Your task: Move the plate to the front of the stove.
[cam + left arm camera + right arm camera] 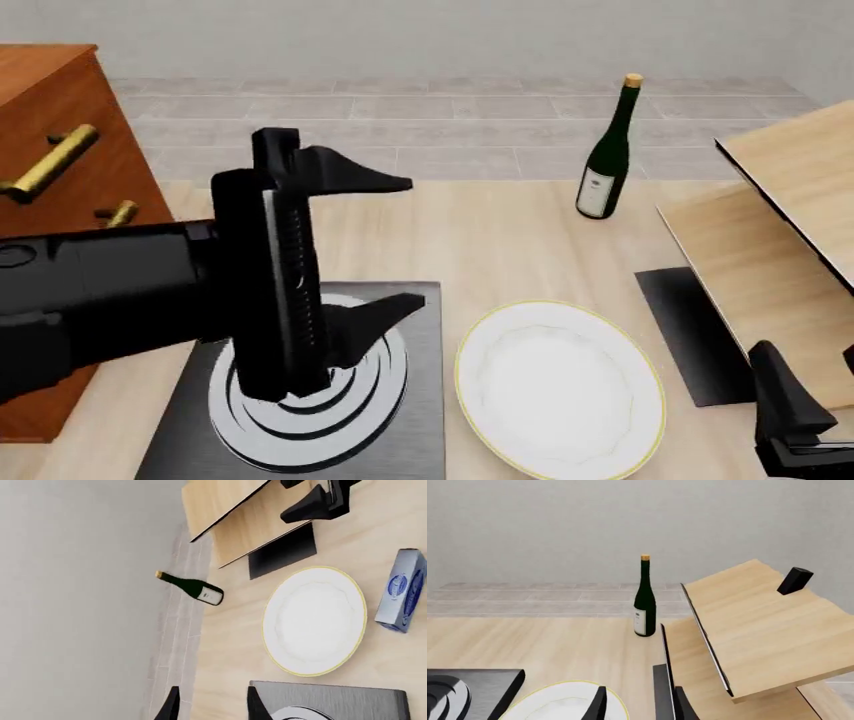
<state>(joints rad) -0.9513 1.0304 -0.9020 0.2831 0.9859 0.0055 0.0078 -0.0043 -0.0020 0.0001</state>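
Note:
The white plate (561, 388) with its thin gold rim lies flat on the table just right of the stove (407, 420), a black slab with silver rings. The left wrist view shows the plate (313, 621) whole, with the stove (347, 698) beside it. My left gripper (398, 244) hovers above the stove, turned on its side, open and holding nothing. My right gripper (639, 707) is low at the near right, also open and empty, with the plate (560, 702) and stove (480, 687) off to one side of it.
A dark green wine bottle (607, 150) stands at the far right. A plain black mat (694, 335) lies right of the plate, under tilted wooden boards (787, 240). A blue box (401, 591) lies near the plate. A wooden cabinet (54, 110) stands at left.

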